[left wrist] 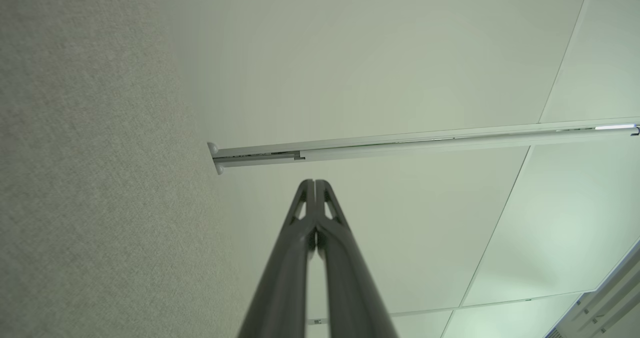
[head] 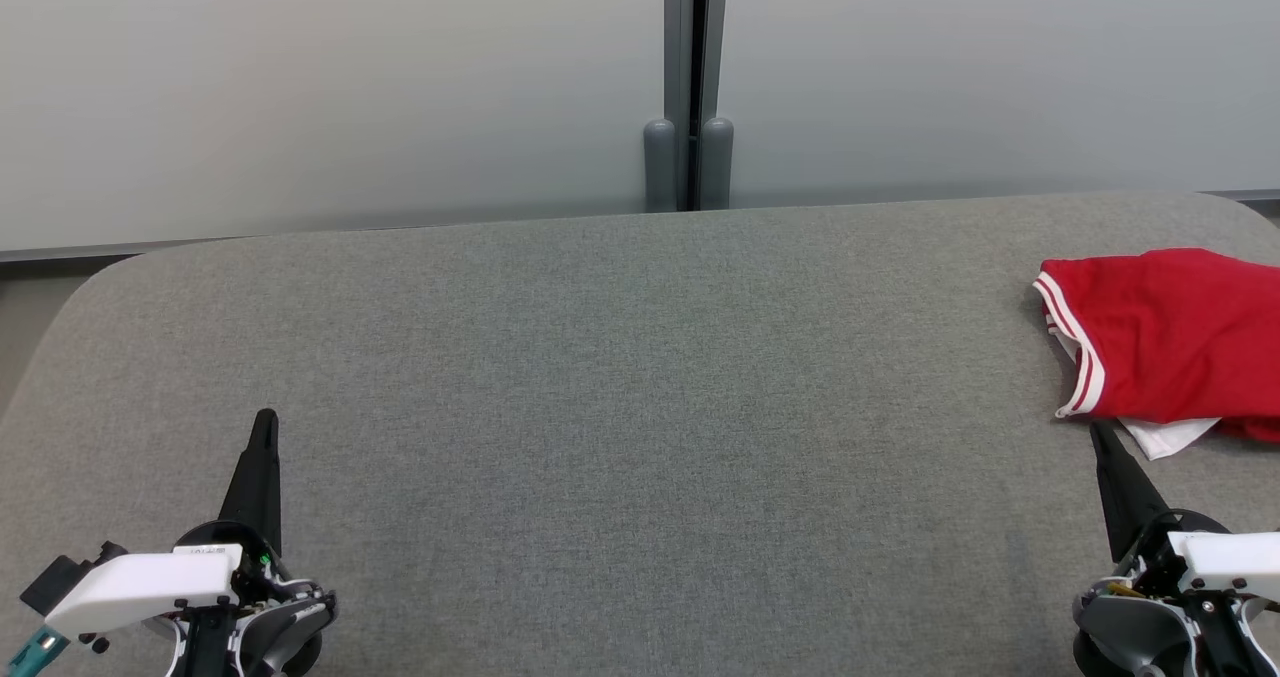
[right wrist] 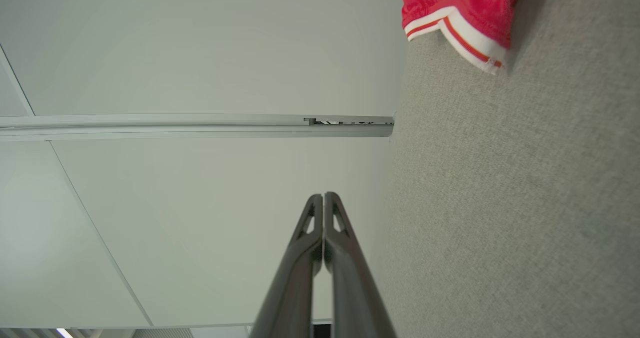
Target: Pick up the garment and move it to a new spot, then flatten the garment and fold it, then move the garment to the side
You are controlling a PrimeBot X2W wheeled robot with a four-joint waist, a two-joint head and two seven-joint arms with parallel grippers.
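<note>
Nearest the robot, the left claw (head: 263, 442) rises from the lower left of the head view. Its two dark fingers are pressed together into one thin blade, clenched on nothing, over bare grey cloth. The left wrist view shows the same left claw (left wrist: 315, 184), tips meeting with no gap and nothing between them. At the lower right, the right claw (head: 1104, 449) is likewise clenched and empty, its tip pointing up towards the near edge of the garment (head: 1175, 332). In the right wrist view the right claw (right wrist: 324, 198) has its tips closed tight, and the garment (right wrist: 457, 1) lies ahead and off to one side, apart from the fingers. The worktop (head: 620, 357) is covered in plain grey fabric with rounded far corners. The garment sits at its far right side, partly cut off by the edge of the head view. It is red, loosely bunched, with a white-and-red striped hem (head: 1075, 357) facing the middle of the worktop and a white flap (head: 1165, 437) showing from under its near edge. Beyond the worktop stand pale frosted wall panels (head: 300, 87), split by a dark upright post (head: 692, 57) with two grey rounded caps (head: 660, 162) at its foot.
</note>
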